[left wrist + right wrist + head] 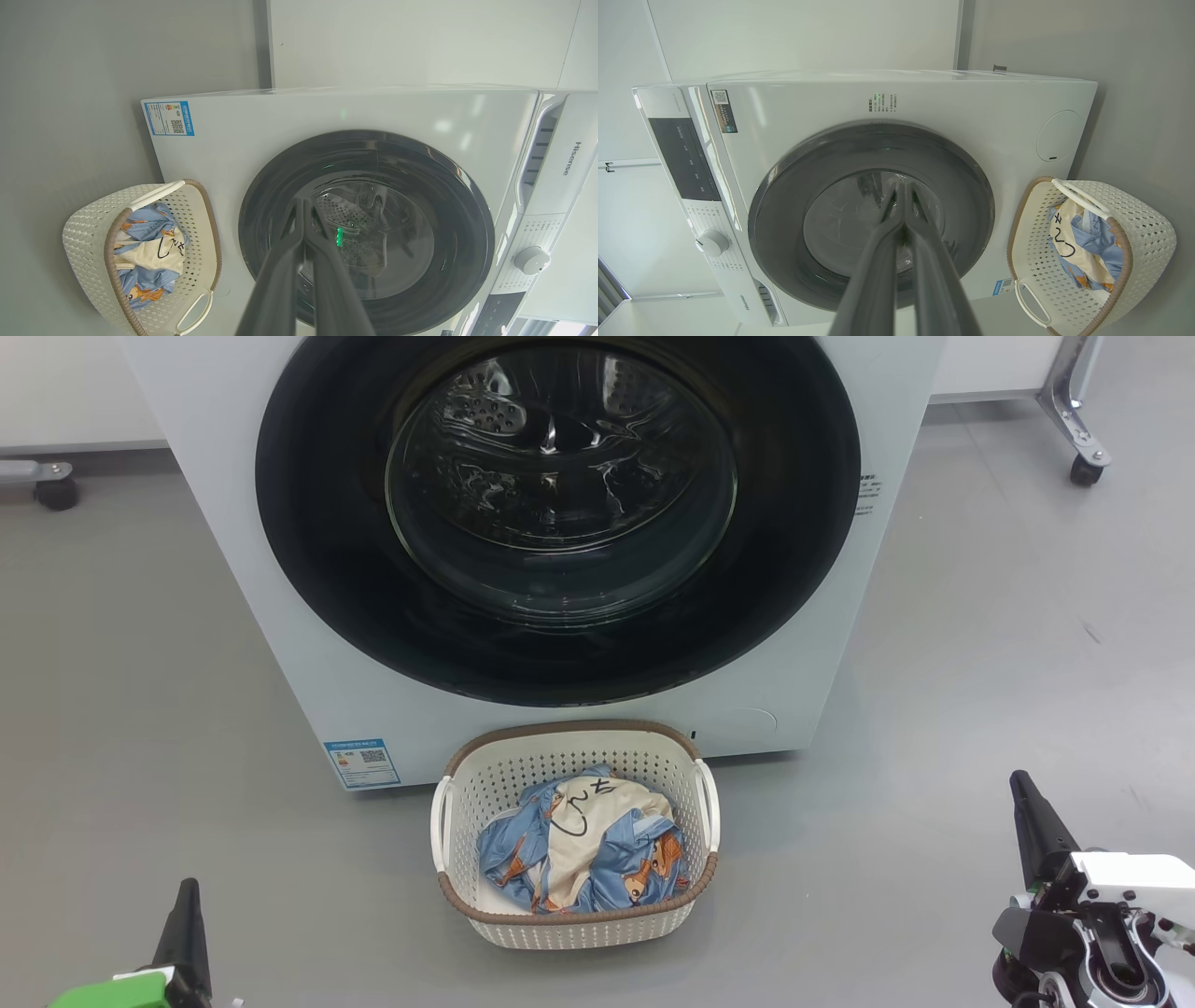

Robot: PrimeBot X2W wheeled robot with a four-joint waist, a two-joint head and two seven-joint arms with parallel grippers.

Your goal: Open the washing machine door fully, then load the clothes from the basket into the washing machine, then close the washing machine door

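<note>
Your left hand and right hand hang pinched shut, empty; ahead between them, the basket of clothes sits below the closed washing machine door, likely for short loading.

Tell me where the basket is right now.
In the head view, the basket stands on the grey floor at lower centre, right in front of the washing machine, below its shut door, with the clothes inside.

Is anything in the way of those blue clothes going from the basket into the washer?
Yes: the washing machine door is shut, covering the opening of the washing machine right behind the basket that holds the clothes. Nothing visible lies between the door and the left pincer or right pincer.
</note>
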